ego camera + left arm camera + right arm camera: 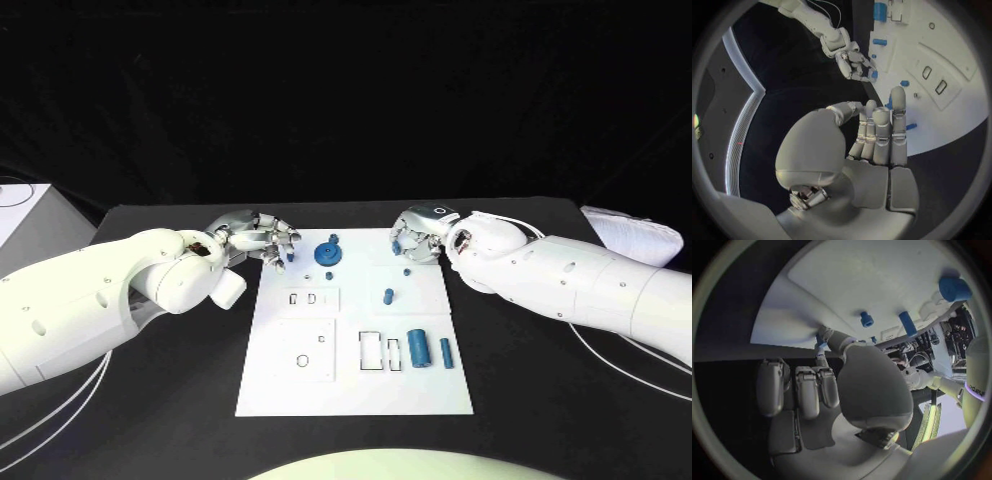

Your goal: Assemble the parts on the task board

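Left hand point(257, 238), fingers apart and holding nothing, hovers at the task board's point(353, 395) far left corner on your tabletop, while right hand point(421, 235) pinches what appears to be a small blue part point(820, 343) over the far right edge, seemingly ready for insertion.

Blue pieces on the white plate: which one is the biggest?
The thick blue cylinder at the board's near right. The other blue pieces are a round disc, slimmer cylinders and small pegs.

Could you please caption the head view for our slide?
Both robot hands, left and right, hover at the task board's far edge.
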Controlling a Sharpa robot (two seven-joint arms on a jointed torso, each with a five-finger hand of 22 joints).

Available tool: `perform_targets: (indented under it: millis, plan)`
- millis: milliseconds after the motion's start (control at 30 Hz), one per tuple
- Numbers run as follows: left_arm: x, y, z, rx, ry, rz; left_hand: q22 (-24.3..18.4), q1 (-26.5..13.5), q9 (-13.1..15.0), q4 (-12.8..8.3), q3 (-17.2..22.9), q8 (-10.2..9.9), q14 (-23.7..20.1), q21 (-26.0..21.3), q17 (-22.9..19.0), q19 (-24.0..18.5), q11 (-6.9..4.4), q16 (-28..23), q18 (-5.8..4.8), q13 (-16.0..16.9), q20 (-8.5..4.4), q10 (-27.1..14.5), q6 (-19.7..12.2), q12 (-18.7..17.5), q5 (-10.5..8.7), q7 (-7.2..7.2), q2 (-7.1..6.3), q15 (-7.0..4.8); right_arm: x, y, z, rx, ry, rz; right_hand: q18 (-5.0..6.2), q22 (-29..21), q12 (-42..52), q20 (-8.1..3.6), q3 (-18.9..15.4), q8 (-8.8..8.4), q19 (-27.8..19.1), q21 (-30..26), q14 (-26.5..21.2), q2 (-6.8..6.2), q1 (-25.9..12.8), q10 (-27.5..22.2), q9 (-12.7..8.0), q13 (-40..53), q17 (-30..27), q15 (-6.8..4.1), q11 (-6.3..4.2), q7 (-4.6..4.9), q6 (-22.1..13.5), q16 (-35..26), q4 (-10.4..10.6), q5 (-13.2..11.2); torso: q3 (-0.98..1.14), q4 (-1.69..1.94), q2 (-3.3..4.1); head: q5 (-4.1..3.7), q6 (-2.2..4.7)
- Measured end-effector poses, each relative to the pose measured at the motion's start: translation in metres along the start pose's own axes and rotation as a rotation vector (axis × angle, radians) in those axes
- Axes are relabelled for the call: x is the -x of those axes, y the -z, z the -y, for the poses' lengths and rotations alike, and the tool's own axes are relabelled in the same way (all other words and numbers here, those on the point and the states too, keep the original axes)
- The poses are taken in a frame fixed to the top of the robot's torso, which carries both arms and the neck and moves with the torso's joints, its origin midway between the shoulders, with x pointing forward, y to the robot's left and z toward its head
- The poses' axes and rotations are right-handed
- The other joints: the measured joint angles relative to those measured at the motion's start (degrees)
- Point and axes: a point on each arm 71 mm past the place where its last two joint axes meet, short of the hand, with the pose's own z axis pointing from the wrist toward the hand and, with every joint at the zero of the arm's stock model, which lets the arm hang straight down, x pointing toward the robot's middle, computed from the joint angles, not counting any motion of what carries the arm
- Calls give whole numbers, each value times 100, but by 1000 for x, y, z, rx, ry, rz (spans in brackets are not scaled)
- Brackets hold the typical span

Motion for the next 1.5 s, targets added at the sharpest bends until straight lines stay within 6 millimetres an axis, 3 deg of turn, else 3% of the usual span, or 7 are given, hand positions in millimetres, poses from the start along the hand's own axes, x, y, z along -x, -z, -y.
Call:
perform_targets:
  millis: [167,367,767,1133,1300,1433,1500]
  plan:
    - [0,0,0,2,0,-2,0,0,0,0,0,0,0,0,0,0,0,0,0,0,0,0,0,0,0,0,0,0,1,1,1,-6,-12,15,1,0,72,21,-83,200,21,65,0,25,-25,0,79,-1,0,0,0,-21,303,0,83,0,-3,-1,-2,2,1]
    - [0,0,-2,5,2,-6,1,0,0,16,-16,0,0,0,-13,0,0,1,0,-7,0,0,0,0,0,0,0,0,2,2,2,-14,-32,31,1,-1,95,21,-129,243,21,100,0,46,-46,0,101,-1,0,0,-1,-50,346,0,129,0,-2,-4,-1,1,4]
    - [-1,0,-3,9,2,-10,-5,0,-7,16,-16,0,0,0,-20,0,0,2,0,-12,0,0,0,0,0,0,0,0,2,9,11,-60,-79,45,1,-2,95,0,-199,161,42,100,0,92,-92,2,58,-2,0,0,1,21,185,0,235,3,1,-4,-3,1,6]
    - [0,0,-4,14,2,-12,-10,0,-20,16,-16,0,-21,0,-43,0,0,2,0,-19,0,0,0,0,0,0,0,21,4,20,23,-131,-169,38,0,-3,94,49,-100,108,90,100,0,138,-45,0,41,-3,-1,42,41,49,100,0,286,293,0,-6,-4,9,14]
    - [0,0,-4,16,2,-13,-10,24,-20,16,-16,0,-21,0,-55,0,0,2,0,-26,0,0,0,0,0,0,23,21,9,19,27,-193,-245,26,1,-3,167,49,-220,108,135,195,0,143,-462,0,51,-3,-1,42,41,2,148,0,642,644,0,-9,-4,13,14]
    - [0,1,-5,19,2,-14,-10,23,-24,16,-16,0,-21,0,-61,0,0,-20,0,-26,0,0,0,0,0,0,23,21,14,14,30,-274,-328,2,1,-3,167,48,-323,151,136,250,0,146,-676,0,80,-3,-1,42,40,-22,205,0,855,666,1,-7,-4,3,16]
    - [0,1,-5,21,2,-16,-10,23,-26,16,-16,0,-21,0,-64,0,0,-20,0,-25,0,0,0,0,0,0,23,21,17,9,31,-327,-374,-22,-80,-4,167,30,-426,195,154,265,0,153,-911,2,116,-4,-1,42,39,-53,268,0,1061,666,-3,-4,-3,-3,16]
